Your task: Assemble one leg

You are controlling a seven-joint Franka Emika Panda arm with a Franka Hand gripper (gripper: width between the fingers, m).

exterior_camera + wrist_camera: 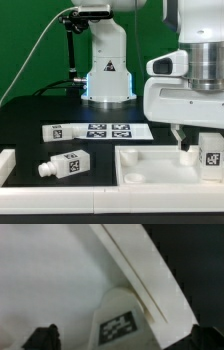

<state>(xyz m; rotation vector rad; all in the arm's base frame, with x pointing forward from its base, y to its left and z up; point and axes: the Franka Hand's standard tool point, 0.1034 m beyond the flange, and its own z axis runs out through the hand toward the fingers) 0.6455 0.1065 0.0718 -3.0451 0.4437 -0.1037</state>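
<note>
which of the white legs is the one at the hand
The leg standing upright on the tabletop, at the exterior view's right, just below the hand. The other two legs lie on their sides on the black table.

No legible words, brand names or numbers in either view.

Signs present, all black-and-white square marker tags, patterns not decodable at this resolution:
- marker board (98,131): four tags in two rows of two on its top face, lying flat on the counter (60,105).
- loose legs (66,165): one tag each on the side facing the camera.
- leg at the gripper (209,152): one tag on its visible face, exterior view; the same kind of tag shows blurred on the leg in the wrist view (119,325).
- robot base (108,70): a small dark triangular mark on its white front; content unreadable.
</note>
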